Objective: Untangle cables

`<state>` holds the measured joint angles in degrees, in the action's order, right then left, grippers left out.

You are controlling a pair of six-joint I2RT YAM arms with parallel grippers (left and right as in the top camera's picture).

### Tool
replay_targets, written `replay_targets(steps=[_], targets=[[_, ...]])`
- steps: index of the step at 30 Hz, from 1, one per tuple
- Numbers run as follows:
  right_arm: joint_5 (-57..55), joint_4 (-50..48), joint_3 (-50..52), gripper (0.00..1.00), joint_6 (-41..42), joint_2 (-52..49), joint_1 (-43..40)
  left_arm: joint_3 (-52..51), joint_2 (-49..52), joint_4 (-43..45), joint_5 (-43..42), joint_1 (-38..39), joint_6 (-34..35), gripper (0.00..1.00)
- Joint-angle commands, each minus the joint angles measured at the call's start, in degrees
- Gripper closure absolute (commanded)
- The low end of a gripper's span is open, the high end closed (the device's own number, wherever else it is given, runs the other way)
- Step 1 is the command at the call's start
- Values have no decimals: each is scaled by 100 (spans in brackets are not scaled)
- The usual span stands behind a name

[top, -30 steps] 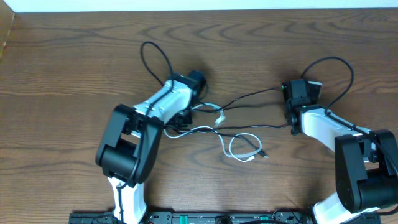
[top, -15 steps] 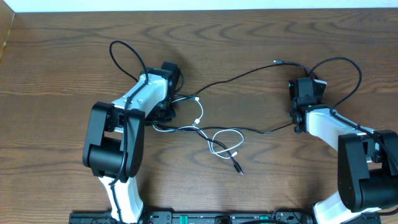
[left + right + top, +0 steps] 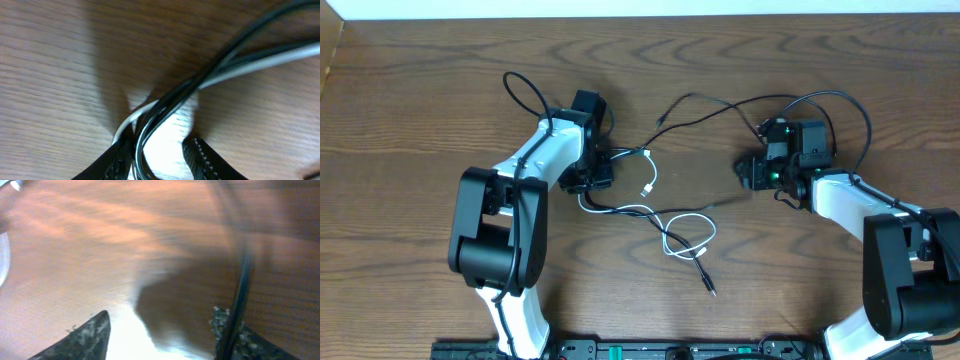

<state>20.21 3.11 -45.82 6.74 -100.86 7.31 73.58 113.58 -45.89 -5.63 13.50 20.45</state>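
The long black cable [image 3: 720, 204] lies slack across the middle of the table; one plug end [image 3: 712, 290] lies near the front and another end [image 3: 662, 120] points to the front left. The white cable [image 3: 685, 235] loops over it at the centre, with its plug [image 3: 646, 188] beside my left gripper. My left gripper [image 3: 592, 182] is open, with black and white strands [image 3: 165, 102] running between its fingers [image 3: 160, 160], against the left finger. My right gripper [image 3: 752, 172] is open; a black strand [image 3: 241, 295] runs along its right finger [image 3: 165, 335].
Thicker black arm wires arch behind each wrist, one at the left [image 3: 525, 92] and one at the right [image 3: 850, 105]. The wooden table [image 3: 410, 180] ends at a white edge along the back.
My right gripper has moved left and the black cable, taut before, now lies slack. The free black end has swung left. My left gripper has barely moved.
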Motion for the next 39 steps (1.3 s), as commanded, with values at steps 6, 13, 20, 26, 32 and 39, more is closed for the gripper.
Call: replay_targets(steps=[6, 13, 20, 26, 32, 39], targets=[[2583, 153, 352, 31, -1069, -415, 28, -125, -1661, 227, -339, -26, -260, 48], [2868, 151, 348, 13, -951, -291, 22, -125, -2205, -184, -339, -24, -260, 24], [1773, 240, 348, 9, -319, 555, 22, -127, -2151, -820, -341, -17, -81, 24], [-367, 85, 348, 1, 160, 1311, -15, -127, -2151, -874, -341, -20, 83, 23], [-1698, -428, 348, 1, 164, 1451, -179, -127, -2151, -872, -339, -20, 83, 2], [-1670, 868, -857, 2, 348, 1276, -667, -127, -2151, -872, -337, -20, 83, 2]])
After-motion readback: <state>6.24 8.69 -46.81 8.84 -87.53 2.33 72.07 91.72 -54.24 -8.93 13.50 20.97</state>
